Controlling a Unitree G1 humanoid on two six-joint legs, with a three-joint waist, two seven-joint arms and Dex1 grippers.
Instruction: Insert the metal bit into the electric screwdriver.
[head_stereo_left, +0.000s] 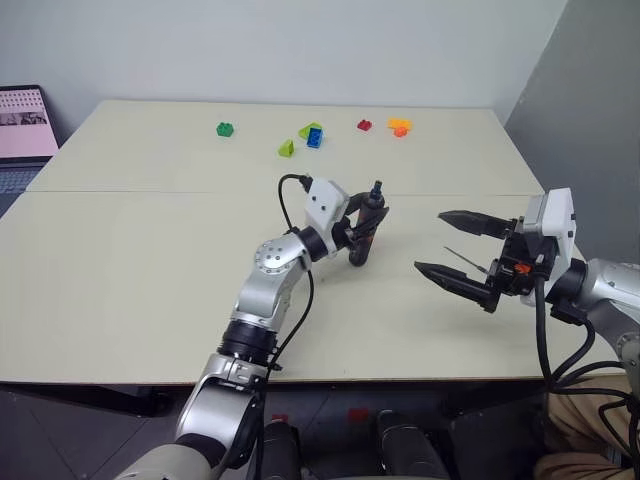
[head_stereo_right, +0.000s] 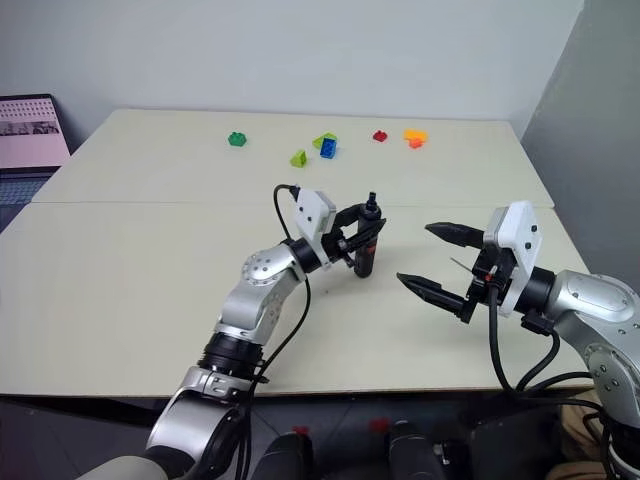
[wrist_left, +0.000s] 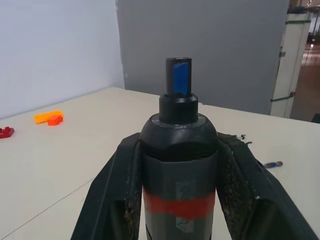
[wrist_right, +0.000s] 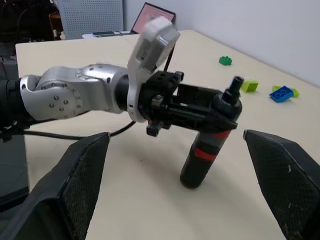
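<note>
While the pale table (head_stereo_left: 150, 290) stretches wide beneath both arms, with a laptop (head_stereo_left: 22, 130) off its far left edge and a scatter of small toy bricks (head_stereo_left: 314, 135) along its far side, the work happens near the middle. Raised above the tabletop there, the left gripper (head_stereo_left: 362, 228) is clenched on the electric screwdriver (head_stereo_left: 366, 238), holding it roughly upright with its narrow socket end up and its butt down near the table; the left wrist view shows the fingers (wrist_left: 107, 200) pressed against both sides of the black body, just above a red band. To the right and a little nearer, the right gripper (head_stereo_left: 445, 245) hangs with its two pointed fingers spread wide and nothing between them, aimed toward the tool but well apart from it. Smallest of all, a thin grey line that I take to be the metal bit (head_stereo_left: 464, 259) lies on the table, seen between the open fingers; it is too slight to be sure of. Judging by this, the screwdriver is already picked up and presented, which is the first part done. Still left are grasping the bit with the right gripper, bringing it over to the socket, lining it up and pushing it in.
</note>
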